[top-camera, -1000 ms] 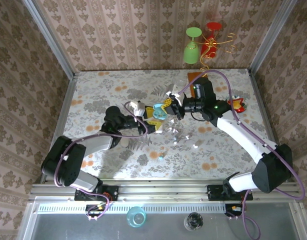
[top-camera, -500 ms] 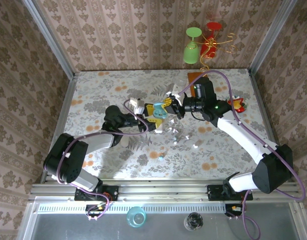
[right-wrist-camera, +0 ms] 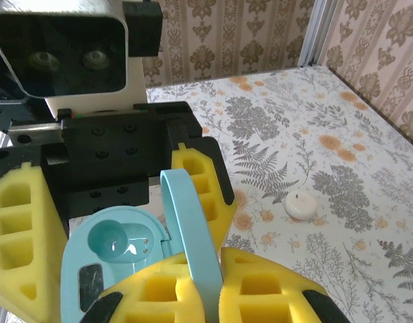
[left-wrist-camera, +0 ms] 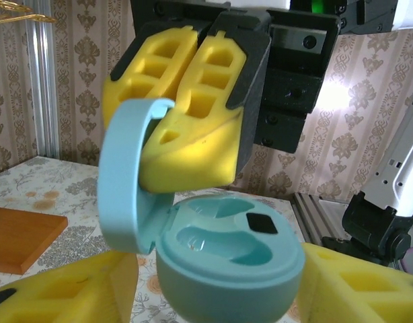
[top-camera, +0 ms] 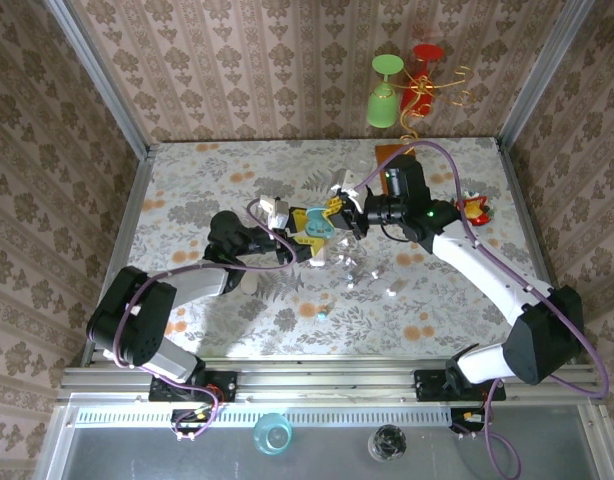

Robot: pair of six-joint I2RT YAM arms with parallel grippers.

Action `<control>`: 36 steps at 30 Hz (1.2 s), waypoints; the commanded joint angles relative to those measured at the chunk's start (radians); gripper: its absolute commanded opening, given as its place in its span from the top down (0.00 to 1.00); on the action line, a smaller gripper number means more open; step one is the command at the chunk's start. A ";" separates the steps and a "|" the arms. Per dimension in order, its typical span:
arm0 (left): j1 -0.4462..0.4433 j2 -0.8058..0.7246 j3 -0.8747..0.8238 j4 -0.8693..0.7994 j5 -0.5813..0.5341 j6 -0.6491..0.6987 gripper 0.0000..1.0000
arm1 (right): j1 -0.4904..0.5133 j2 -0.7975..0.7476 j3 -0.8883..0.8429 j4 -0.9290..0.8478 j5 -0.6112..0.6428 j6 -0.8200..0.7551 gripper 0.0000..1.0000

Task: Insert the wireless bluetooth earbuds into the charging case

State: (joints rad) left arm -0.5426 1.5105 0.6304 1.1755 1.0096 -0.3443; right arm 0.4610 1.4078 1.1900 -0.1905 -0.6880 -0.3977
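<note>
Centre frame, the right gripper (top-camera: 343, 212) is pinching the raised lid (right-wrist-camera: 190, 235) of the teal charging case (left-wrist-camera: 227, 259) clamped in the left gripper (top-camera: 305, 240), its wells (left-wrist-camera: 213, 242) bare, while the teal earbud (top-camera: 320, 312) lies loose on the table (top-camera: 187, 180) lower in the frame, not yet inserted.

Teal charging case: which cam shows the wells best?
Left wrist. It looks down into the open teal charging case, both wells in plain sight and looking empty. Right wrist sees one well; the raised lid and yellow fingers hide the rest. In top external it is a small teal speck where the arms meet.
</note>
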 commanded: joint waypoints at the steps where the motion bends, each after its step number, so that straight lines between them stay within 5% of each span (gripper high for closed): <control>1: -0.002 0.012 0.017 0.035 0.014 0.006 0.41 | 0.009 0.011 0.016 -0.020 -0.009 -0.020 1.00; 6: -0.002 0.013 0.013 0.038 0.015 0.004 0.47 | 0.010 0.011 0.015 -0.012 -0.001 -0.008 1.00; 12: 0.000 0.008 -0.003 0.043 0.002 0.012 0.36 | 0.007 -0.009 0.001 0.018 -0.002 0.015 1.00; 27: 0.001 0.017 -0.017 0.083 -0.002 0.008 0.48 | 0.005 -0.001 -0.001 0.040 -0.023 0.040 1.00; 36: 0.001 0.010 -0.011 0.080 0.000 -0.002 0.47 | 0.007 -0.003 -0.004 0.033 -0.020 0.033 1.00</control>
State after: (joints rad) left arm -0.5423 1.5261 0.6170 1.2205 1.0042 -0.3408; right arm 0.4648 1.4158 1.1900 -0.1566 -0.6884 -0.3595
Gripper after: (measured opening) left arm 0.546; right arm 0.095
